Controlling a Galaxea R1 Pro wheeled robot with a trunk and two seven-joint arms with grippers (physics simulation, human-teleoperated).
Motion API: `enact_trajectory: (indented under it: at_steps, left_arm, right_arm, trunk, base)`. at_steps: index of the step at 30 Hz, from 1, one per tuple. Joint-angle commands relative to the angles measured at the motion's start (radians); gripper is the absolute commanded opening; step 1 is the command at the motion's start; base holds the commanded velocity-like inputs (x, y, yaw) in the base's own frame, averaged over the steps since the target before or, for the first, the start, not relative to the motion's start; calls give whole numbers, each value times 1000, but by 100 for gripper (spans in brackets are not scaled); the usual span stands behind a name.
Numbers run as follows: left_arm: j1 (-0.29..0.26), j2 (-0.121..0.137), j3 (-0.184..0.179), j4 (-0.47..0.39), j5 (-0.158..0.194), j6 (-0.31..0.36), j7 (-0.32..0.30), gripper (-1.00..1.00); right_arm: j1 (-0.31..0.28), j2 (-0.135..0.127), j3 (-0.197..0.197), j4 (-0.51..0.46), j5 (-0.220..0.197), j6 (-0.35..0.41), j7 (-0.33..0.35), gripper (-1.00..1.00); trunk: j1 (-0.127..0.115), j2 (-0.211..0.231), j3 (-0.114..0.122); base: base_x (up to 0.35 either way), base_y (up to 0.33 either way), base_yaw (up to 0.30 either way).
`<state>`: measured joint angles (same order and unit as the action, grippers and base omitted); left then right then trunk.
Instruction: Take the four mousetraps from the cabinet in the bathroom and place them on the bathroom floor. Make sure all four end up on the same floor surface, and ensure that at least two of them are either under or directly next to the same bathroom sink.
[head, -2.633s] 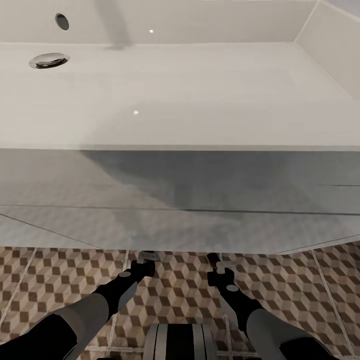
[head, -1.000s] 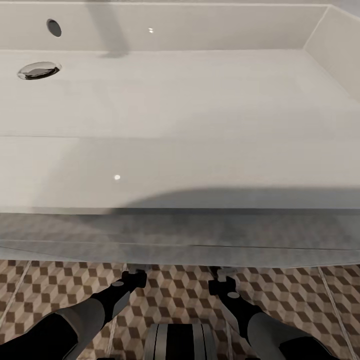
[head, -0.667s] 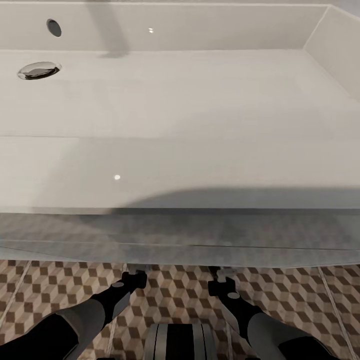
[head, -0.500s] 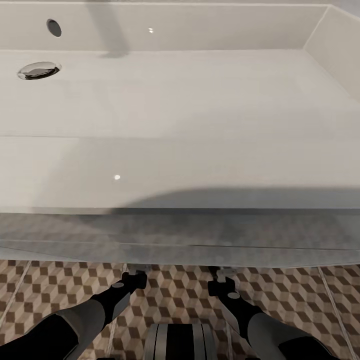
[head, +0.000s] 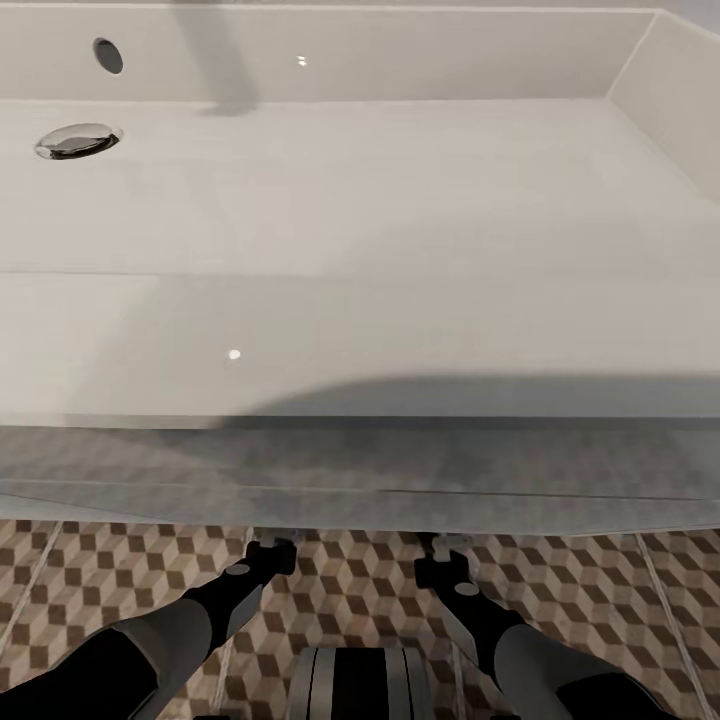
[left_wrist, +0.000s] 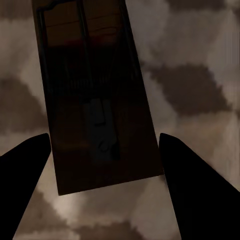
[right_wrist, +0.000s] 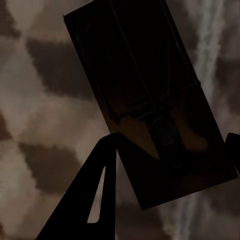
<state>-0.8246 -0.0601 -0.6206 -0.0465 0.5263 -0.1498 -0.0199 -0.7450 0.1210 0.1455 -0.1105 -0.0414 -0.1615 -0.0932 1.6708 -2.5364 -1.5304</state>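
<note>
Two mousetraps (left_wrist: 95, 100) (right_wrist: 150, 110) in deep shadow, tool (head: 272, 548) tips hidden under sink (head: 360, 350).

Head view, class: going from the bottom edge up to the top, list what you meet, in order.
robot base → left gripper and right gripper → bathroom floor → white unit front → sink rim → drain → overflow hole

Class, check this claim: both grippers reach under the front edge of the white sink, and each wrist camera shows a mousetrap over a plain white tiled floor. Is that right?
One detail is wrong: the floor is not plain white. Both wrist views show a mousetrap, the other, over cube-patterned brown and beige tiles. The left gripper and right gripper do reach under the sink.
</note>
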Motion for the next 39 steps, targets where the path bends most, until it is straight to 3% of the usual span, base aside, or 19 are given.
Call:
enact_trajectory:
  at_steps: [1,15,22,39]
  left_arm:
    - [-1,0,-8,1,10,-4,-2,-100]
    - [5,-1,-8,11,11,-34,-2,-100]
    - [8,-2,-8,11,11,-50,-2,-100]
    - [10,-10,-10,11,9,-51,-2,-100]
  right_arm:
    - [-1,0,8,0,-5,-4,-5,-100]
    - [-1,0,6,0,-12,-54,-5,-100]
    - [-1,12,1,9,-20,-115,-5,-100]
    - [-1,14,-1,14,-21,-121,6,-100]
  trunk:
    - [0,0,-1]
    - [0,0,-1]
    - [0,0,-1]
    - [0,0,-1]
  base:
    - [0,0,0]
    - [0,0,0]
    - [0,0,0]
    - [0,0,0]
